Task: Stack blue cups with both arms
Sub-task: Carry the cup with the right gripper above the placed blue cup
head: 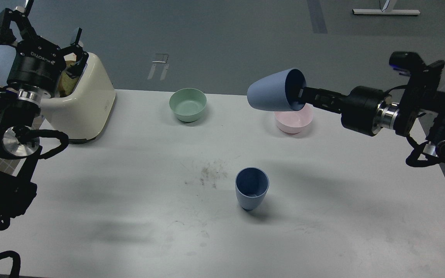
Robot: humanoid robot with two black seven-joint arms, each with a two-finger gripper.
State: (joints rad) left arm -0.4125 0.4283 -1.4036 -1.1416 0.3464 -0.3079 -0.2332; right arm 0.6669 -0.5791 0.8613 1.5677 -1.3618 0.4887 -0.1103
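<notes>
One blue cup stands upright on the white table, a little right of centre. My right gripper is shut on the rim of the second blue cup and holds it on its side in the air, base pointing left, above the pink bowl and above and behind the standing cup. One finger is inside the cup's mouth. My left gripper is open and empty, raised at the far left beside the toaster.
A cream toaster with bread in it stands at the back left. A pale green bowl sits at the back centre. A pale pink bowl sits at the back right, partly behind the held cup.
</notes>
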